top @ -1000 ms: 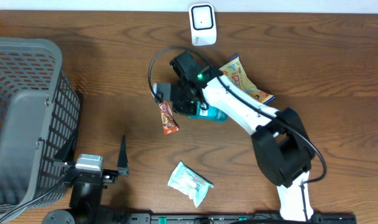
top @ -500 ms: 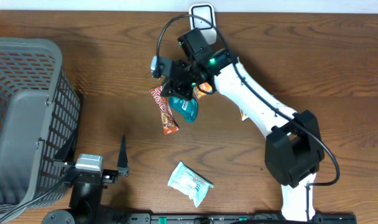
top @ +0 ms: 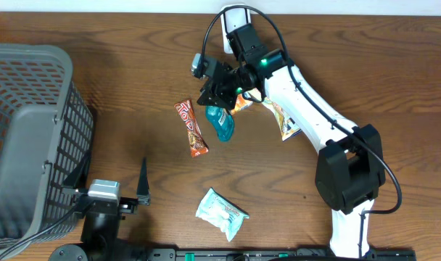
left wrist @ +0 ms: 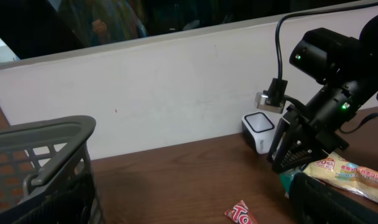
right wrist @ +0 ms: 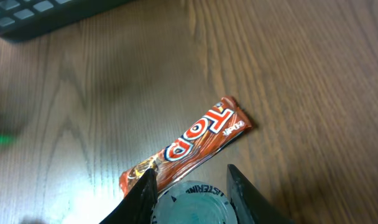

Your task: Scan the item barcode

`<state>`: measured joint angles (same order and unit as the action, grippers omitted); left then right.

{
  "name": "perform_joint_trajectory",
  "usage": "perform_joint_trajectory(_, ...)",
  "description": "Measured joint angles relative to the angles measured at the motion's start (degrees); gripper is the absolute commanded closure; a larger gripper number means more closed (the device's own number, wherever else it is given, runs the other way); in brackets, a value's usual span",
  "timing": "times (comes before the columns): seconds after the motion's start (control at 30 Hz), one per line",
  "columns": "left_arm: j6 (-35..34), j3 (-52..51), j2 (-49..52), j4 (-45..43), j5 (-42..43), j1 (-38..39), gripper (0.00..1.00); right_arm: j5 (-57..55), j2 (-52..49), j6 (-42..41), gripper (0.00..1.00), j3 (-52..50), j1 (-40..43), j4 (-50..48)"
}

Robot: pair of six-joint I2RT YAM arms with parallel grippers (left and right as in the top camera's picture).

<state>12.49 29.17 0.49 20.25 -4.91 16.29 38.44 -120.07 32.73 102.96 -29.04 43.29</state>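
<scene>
Teal bottle (top: 221,125) moved; jaws grip it.

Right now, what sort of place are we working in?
Probably a mock shop checkout on a wooden table: a white barcode scanner at the far edge, a grey mesh shopping basket at the left, and packaged goods such as the Top chocolate bar lying between them.

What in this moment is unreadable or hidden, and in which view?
- Bottle barcode: readable in no view; right claw hides its top overhead, bottom edge crops it in right wrist.
- Scanner: overhead, partly behind the right arm.
- Snack packet: overhead, partly under that arm.
</scene>
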Motion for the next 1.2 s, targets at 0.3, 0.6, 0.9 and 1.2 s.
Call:
perform_joint_trajectory(0.3,0.0,0.0,0.0,0.0,0.0,0.0,0.0,1.62,0.0,-0.24,0.72,0.02,-0.15,-5.84)
perform_joint_trajectory(0.6,0.0,0.0,0.0,0.0,0.0,0.0,0.0,0.63,0.04,-0.46,0.7,0.04,-0.52,-6.69)
perform_joint_trajectory(0.9,0.0,0.0,0.0,0.0,0.0,0.0,0.0,-4.74,0.07,-0.63,0.64,0.04,-0.59,-6.25)
perform_joint_trajectory(1.2,0.0,0.0,0.0,-0.02,0.0,0.02,0.0,-5.75,0.07,-0.66,0.59,0.04,-1.16,-6.16)
